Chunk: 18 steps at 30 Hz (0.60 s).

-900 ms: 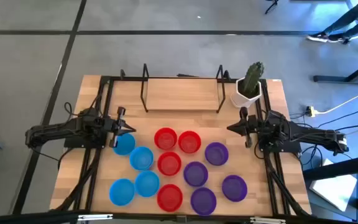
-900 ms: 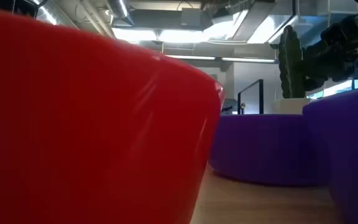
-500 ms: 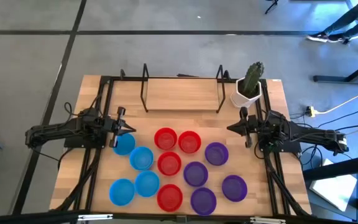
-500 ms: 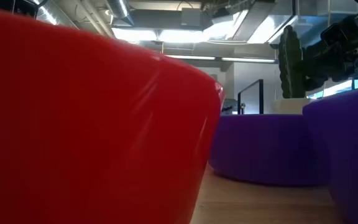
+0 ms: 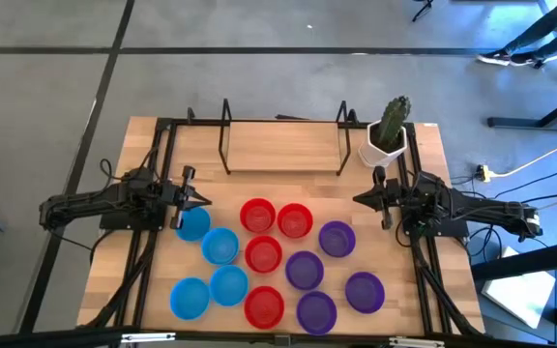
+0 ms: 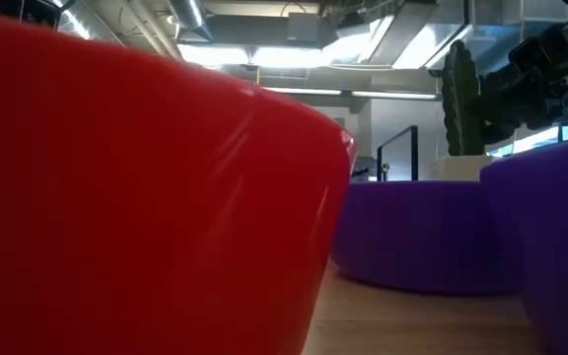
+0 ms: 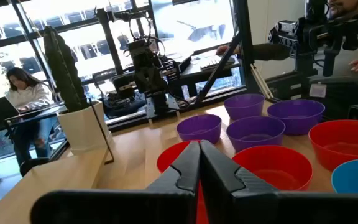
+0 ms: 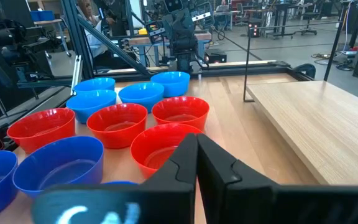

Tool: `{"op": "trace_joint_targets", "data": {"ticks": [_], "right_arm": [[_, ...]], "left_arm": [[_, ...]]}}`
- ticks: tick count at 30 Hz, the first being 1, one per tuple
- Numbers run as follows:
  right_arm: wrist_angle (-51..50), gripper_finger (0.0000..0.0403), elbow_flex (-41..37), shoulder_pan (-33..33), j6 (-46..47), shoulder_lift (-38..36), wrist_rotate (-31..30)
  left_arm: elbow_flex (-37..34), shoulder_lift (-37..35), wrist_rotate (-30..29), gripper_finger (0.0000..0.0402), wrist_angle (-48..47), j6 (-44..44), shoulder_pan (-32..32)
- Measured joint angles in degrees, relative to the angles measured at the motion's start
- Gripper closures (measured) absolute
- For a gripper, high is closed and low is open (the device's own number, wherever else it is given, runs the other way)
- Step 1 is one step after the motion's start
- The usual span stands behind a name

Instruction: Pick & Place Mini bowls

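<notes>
In the high view a dozen mini bowls stand upright on their bases on the wooden table: blue ones on the left, red ones in the middle, purple ones on the right. My left gripper hovers shut just beyond the farthest blue bowl, pointing right. My right gripper hovers shut beyond the farthest purple bowl, pointing left. The left wrist view shows my left gripper shut over red bowls. In the right wrist view my right gripper is shut above a red bowl.
A white pot with a cactus stands at the table's far right corner, close behind my right arm. A raised wooden shelf on black legs spans the far middle. In the low view a red bowl and purple bowls block most of the sight.
</notes>
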State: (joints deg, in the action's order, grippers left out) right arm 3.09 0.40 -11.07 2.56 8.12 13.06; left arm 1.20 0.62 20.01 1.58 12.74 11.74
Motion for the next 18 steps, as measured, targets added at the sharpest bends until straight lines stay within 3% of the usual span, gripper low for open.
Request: {"op": "trace_joint_targets", "data": {"ticks": [18], "right_arm": [[0.00, 0.0395, 0.00, 0.02, -0.01, 0.00, 0.00]], "left_arm": [[0.00, 0.01, 0.00, 0.0396, 0.00, 0.00, 0.01]]}}
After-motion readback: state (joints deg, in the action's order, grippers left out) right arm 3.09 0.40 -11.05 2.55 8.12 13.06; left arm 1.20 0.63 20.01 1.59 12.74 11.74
